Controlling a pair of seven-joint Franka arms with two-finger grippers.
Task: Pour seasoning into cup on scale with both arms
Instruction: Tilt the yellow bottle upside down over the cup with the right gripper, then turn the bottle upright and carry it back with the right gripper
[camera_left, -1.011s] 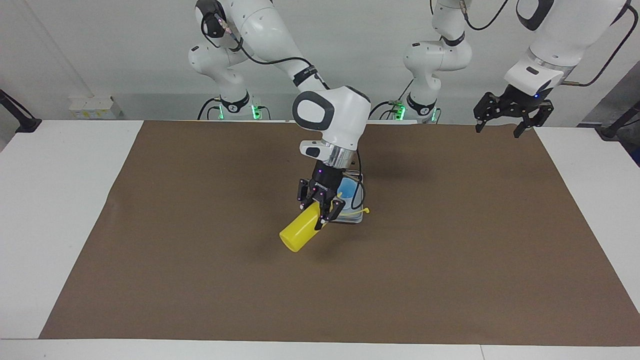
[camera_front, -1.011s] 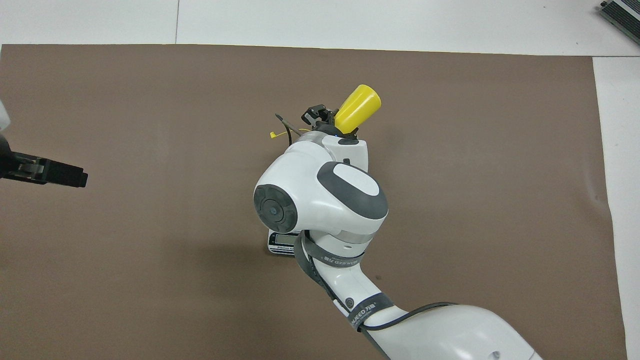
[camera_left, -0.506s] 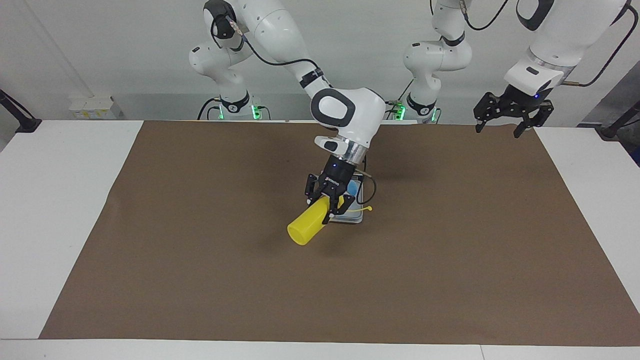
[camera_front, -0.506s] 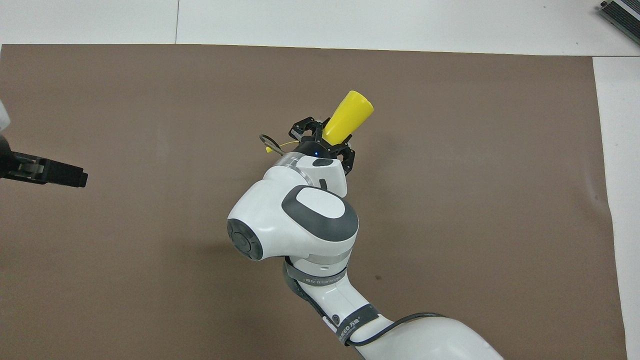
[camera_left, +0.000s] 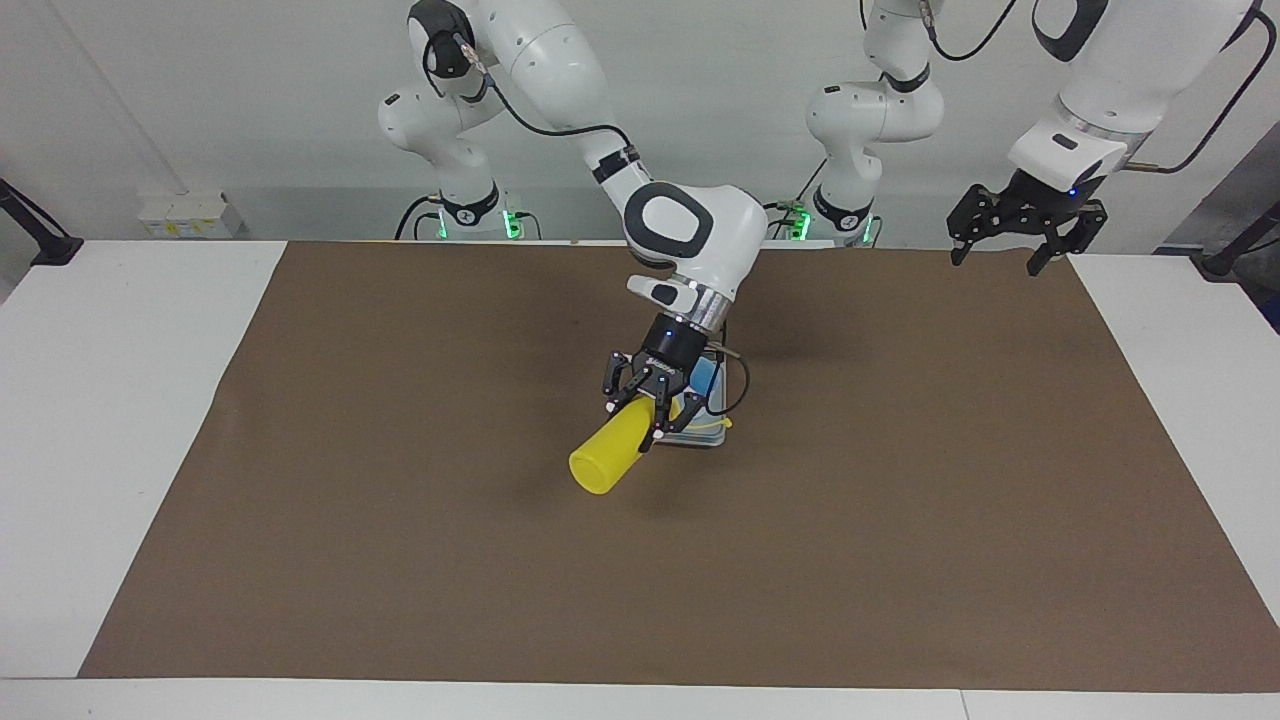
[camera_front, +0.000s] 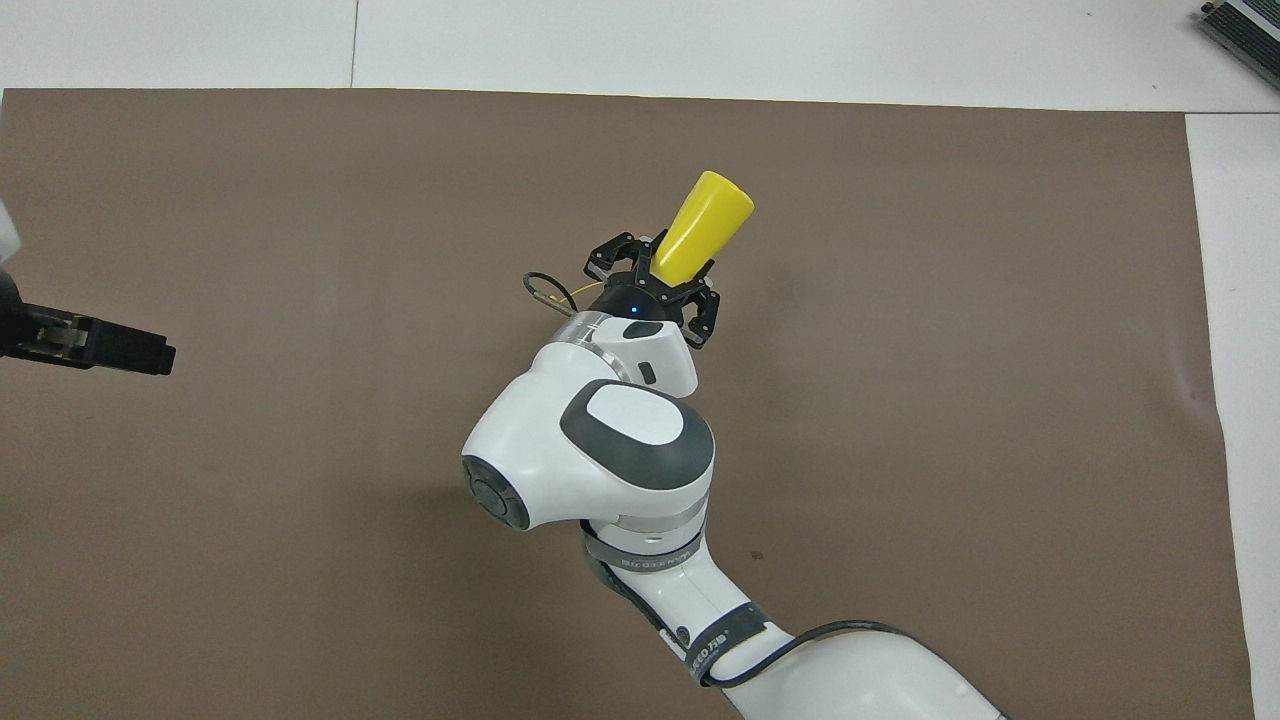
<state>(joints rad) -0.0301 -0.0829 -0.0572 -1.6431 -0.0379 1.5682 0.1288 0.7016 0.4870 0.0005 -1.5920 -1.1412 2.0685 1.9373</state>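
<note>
My right gripper (camera_left: 636, 420) is shut on the yellow seasoning bottle (camera_left: 603, 462), gripping it near the cap end. The bottle hangs tilted, its flat base away from the robots and its nozzle end toward the light blue cup (camera_left: 707, 376). The cup stands on the silver-grey scale (camera_left: 714, 438) and is mostly covered by the hand. In the overhead view the bottle (camera_front: 706, 222) sticks out past the right gripper (camera_front: 672, 272), and the arm hides cup and scale. My left gripper (camera_left: 997, 255) waits open, raised over the brown mat's edge at the left arm's end, its tip (camera_front: 150, 352) just showing overhead.
A large brown mat (camera_left: 400, 560) covers the middle of the white table (camera_left: 110, 400). The right arm's cable (camera_left: 738, 385) loops beside the cup. A grey device (camera_front: 1245, 25) lies at the table's corner farthest from the robots.
The right arm's wrist has turned. The bottle's base now points more directly away from the robots. The left arm has stayed still.
</note>
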